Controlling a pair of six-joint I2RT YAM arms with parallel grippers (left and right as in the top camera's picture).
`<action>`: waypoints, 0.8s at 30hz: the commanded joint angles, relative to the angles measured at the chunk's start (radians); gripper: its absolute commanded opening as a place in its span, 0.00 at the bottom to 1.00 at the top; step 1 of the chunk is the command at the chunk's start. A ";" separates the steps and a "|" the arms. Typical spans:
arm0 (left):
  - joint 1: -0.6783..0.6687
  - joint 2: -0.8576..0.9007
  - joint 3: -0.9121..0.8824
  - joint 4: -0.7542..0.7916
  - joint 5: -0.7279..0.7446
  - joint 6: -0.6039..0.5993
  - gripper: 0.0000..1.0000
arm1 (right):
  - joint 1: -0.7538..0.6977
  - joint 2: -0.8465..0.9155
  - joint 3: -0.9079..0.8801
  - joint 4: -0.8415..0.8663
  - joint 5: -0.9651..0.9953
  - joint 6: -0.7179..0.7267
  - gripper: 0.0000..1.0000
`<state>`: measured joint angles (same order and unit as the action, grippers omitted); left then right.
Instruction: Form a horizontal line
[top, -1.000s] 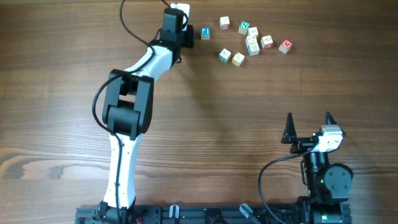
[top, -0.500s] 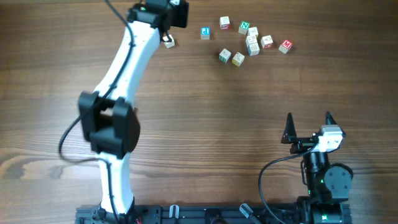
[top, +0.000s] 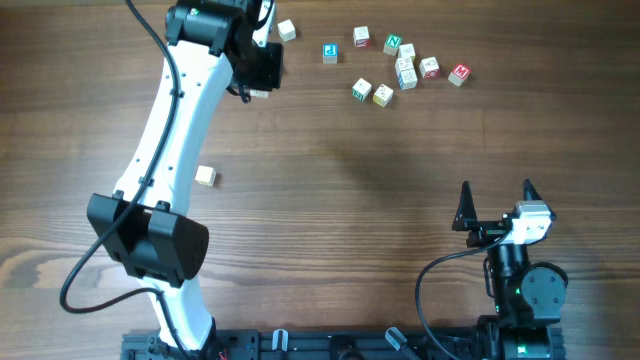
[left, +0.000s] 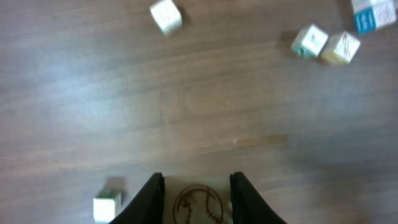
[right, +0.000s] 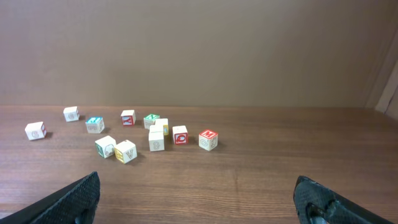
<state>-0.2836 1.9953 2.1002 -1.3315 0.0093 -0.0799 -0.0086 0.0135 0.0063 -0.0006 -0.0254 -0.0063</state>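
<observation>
My left gripper (top: 257, 82) is at the far left-centre of the table, shut on a cream cube with a brown baseball drawing (left: 198, 202); in the left wrist view the fingers (left: 198, 186) clamp both its sides. One lone cream cube (top: 205, 176) lies on the table right of the arm. Another cream cube (top: 287, 31) lies just beyond the gripper and is out of the left wrist view (left: 107, 205). No row of touching cubes shows. My right gripper (top: 497, 200) is open and empty at the near right, also seen in the right wrist view (right: 196, 182).
Several loose letter cubes (top: 405, 68) are scattered at the far right-centre, with a blue-letter cube (top: 330, 52) and a pair (top: 372, 92) nearer my left gripper. They show in the right wrist view (right: 155, 134). The left arm's elbow (top: 150, 240) hangs over the near left.
The left arm swung its elbow left and toward the near edge, and the gripper drew back slightly from the far edge. The lone cube and the cube beyond the gripper are now uncovered. The right arm is still.
</observation>
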 joint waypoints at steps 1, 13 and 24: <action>-0.003 -0.019 -0.016 -0.064 0.032 -0.046 0.20 | -0.004 -0.006 -0.001 0.003 -0.012 -0.017 1.00; -0.011 -0.019 -0.321 0.030 0.032 -0.205 0.18 | -0.004 -0.006 -0.001 0.003 -0.012 -0.017 1.00; -0.019 -0.019 -0.402 0.084 0.034 -0.377 0.17 | -0.004 -0.006 -0.001 0.003 -0.012 -0.017 1.00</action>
<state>-0.2947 1.9896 1.7031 -1.2552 0.0288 -0.4068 -0.0086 0.0135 0.0063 -0.0006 -0.0254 -0.0063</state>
